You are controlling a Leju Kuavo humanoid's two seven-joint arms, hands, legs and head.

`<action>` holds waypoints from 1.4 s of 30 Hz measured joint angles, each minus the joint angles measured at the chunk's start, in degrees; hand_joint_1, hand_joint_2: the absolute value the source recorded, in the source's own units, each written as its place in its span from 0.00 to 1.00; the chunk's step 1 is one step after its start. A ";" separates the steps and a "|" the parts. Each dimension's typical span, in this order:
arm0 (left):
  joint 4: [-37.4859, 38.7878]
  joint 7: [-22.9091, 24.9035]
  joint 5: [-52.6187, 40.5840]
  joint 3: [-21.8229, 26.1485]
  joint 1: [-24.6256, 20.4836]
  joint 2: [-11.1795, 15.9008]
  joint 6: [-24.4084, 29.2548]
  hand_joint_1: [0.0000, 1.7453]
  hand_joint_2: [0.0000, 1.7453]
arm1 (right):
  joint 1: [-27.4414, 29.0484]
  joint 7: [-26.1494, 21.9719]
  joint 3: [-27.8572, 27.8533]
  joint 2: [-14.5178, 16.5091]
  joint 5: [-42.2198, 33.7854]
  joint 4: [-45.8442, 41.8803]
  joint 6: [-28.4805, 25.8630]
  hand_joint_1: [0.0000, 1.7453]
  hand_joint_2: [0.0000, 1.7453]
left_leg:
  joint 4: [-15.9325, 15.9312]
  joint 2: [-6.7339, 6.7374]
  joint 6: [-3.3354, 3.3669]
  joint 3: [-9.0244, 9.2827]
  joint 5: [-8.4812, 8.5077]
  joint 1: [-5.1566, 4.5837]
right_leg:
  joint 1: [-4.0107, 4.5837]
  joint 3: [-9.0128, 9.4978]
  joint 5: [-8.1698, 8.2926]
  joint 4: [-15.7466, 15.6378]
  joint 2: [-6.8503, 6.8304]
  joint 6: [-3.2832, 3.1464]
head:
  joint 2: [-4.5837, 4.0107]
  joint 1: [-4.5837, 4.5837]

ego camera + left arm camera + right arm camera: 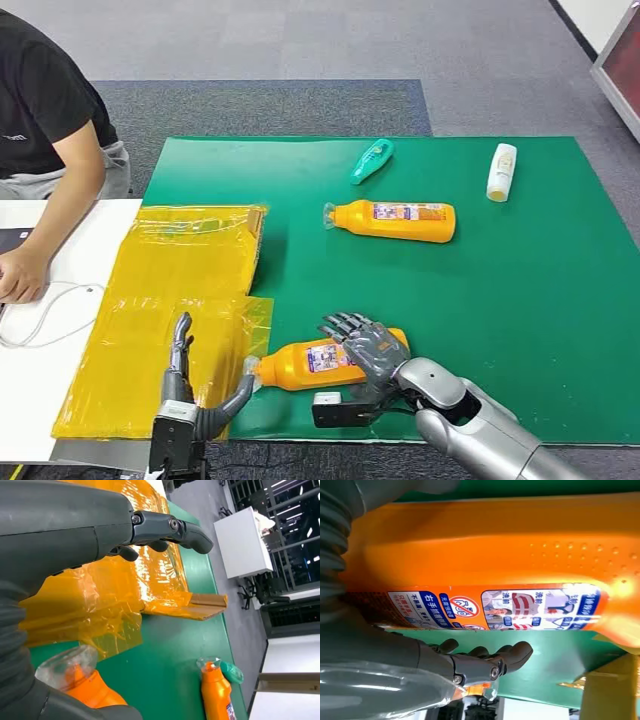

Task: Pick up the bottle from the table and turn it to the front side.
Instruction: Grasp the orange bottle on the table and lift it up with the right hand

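Bottle, orange, lying on its side at the near edge of the green table, clear cap pointing toward the yellow plastic sheet, label with small print and a warning sign facing up; probably the back label, hence the turn still owed. Right robot hand draped over the bottle's base end, fingers spread across the far side of the body, apparently resting on it; from the wrist view fingers curled loosely beside the label, not clamped, so a full grip hard to confirm. Placed so for a wrap around the thick part, likely to lift and roll. Left robot hand open beside the cap, thumb reaching toward it, holding nothing, perhaps ready to steady the neck. Second orange bottle, teal bottle and white bottle farther back, well apart. Person's arm on the white desk beside the table.
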 joint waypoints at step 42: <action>-3.97 2.84 -3.89 3.41 2.52 -1.07 1.33 0.00 1.00 | 0.09 10.93 -4.92 6.21 12.15 8.80 0.40 1.00 1.00 | -0.01 0.13 -0.02 0.53 -0.06 0.03 | 0.04 0.28 0.24 -0.10 0.23 -0.25 | 0.00 0.01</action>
